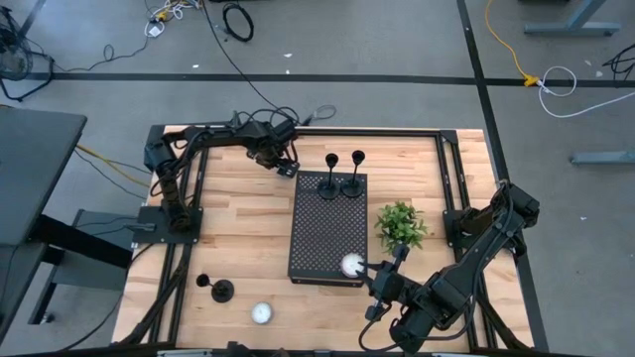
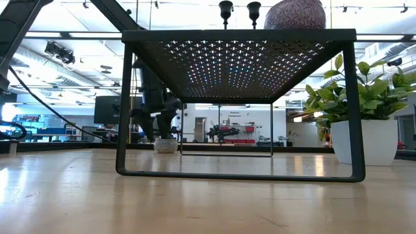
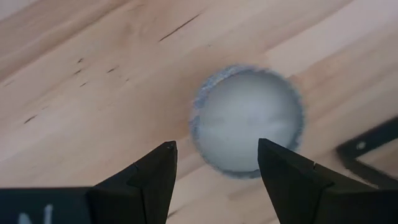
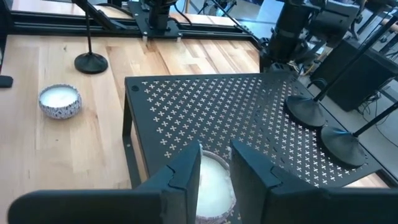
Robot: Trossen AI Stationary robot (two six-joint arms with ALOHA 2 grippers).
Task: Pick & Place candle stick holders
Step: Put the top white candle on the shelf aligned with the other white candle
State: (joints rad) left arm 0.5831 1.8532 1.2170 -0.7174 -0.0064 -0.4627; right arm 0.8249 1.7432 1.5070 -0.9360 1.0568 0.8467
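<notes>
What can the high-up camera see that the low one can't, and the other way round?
Only high: the third candle stick holder on the bare table, the right end effector at the stand's near edge. Only low: the plant's white pot, the room behind. Both: two candle stick holders on the black stand, the plant, the left end effector at the far side.

Black cross-perforated stand, matte-black candle stick holders, green plant, pale wood table.
</notes>
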